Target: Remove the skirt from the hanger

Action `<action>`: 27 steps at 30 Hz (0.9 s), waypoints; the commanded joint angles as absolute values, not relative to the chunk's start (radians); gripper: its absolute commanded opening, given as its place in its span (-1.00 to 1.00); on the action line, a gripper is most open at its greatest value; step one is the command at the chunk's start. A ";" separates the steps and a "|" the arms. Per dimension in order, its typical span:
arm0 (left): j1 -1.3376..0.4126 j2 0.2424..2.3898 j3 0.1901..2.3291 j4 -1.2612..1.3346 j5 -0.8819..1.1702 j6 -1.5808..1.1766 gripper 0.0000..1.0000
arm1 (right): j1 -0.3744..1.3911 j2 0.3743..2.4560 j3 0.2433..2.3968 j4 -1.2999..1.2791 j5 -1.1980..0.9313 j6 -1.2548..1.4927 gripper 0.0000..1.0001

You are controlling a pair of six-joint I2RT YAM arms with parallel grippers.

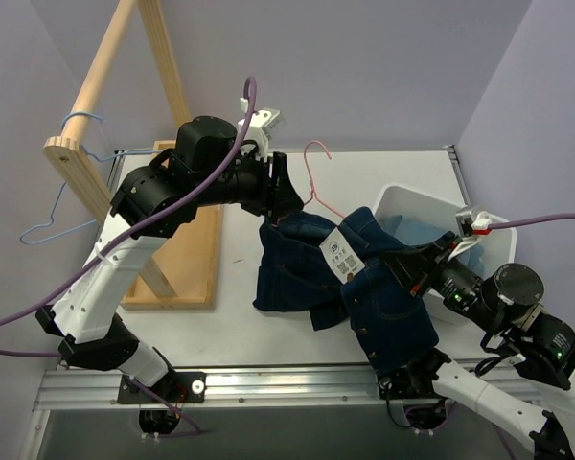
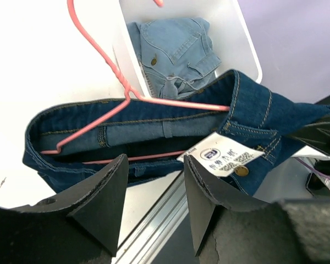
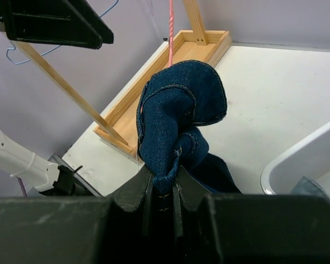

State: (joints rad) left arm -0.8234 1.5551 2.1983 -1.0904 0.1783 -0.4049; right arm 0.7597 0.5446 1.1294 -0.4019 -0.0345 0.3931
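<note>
A dark blue denim skirt (image 1: 335,278) hangs on a pink wire hanger (image 1: 316,182), lifted off the table. In the left wrist view the hanger (image 2: 126,93) runs through the skirt's waistband (image 2: 154,129), and a white tag (image 2: 223,157) hangs from it. My left gripper (image 1: 286,196) is open and empty just above the skirt's left end (image 2: 154,160). My right gripper (image 1: 414,270) is shut on a bunched fold of the skirt (image 3: 179,110), pinched between its jaws (image 3: 164,187). The hanger's hook (image 3: 170,27) rises behind the fold.
A wooden rack (image 1: 187,249) stands at the left, with a blue wire hanger (image 1: 48,225) on its rod. A white bin (image 1: 402,199) at the right holds a light blue denim garment (image 2: 176,49). The metal rail (image 1: 268,383) runs along the near edge.
</note>
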 commanded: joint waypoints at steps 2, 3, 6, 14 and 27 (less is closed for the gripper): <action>-0.799 1.571 2.243 -1.069 0.193 -0.408 0.08 | 0.755 0.538 1.181 -0.291 -0.087 0.411 -1.00; -0.799 1.580 2.244 -1.063 0.195 -0.411 0.09 | 0.755 0.541 1.181 -0.291 -0.094 0.413 -1.00; -0.790 1.598 2.255 -1.063 0.192 -0.416 0.19 | 0.755 0.543 1.170 -0.269 -0.123 0.419 -1.00; -0.769 1.612 2.221 -1.020 0.189 -0.431 0.23 | 0.750 0.538 1.157 -0.187 -0.176 0.439 -1.00; -0.761 1.603 2.143 -0.927 0.192 -0.462 -0.02 | 0.747 0.540 1.144 -0.143 -0.189 0.457 -1.00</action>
State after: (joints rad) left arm -0.7685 1.6142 2.1407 -0.9974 0.1844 -0.4511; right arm 0.7532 0.5472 1.1301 -0.3336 -0.1730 0.4271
